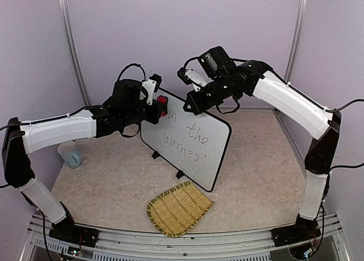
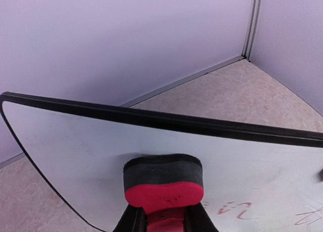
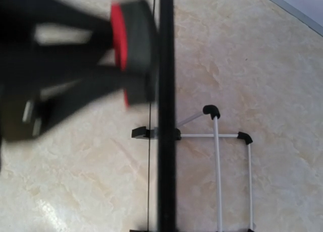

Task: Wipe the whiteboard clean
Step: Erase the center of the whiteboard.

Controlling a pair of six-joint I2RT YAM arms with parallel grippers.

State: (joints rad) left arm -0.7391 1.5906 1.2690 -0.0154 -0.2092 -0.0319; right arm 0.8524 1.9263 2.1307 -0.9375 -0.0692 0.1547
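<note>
Against the whiteboard's (image 2: pixel 75 141) upper corner your left tool (image 2: pixel 164 219) presses a gripped eraser (image 2: pixel 164 184), right tool (image 1: pixel 190 104) clenched; next, sweep across the writing (image 1: pixel 190 139).

- We are seeing the whiteboard (image 1: pixel 196 137) standing upright on its two small black feet near the middle of the table, turned at an angle.
- It is showing a flat white face inside a thin black rim with rounded corners.
- Dark handwriting is running across the face, including "the" and "journey"; the upper left area is showing "in".
</note>
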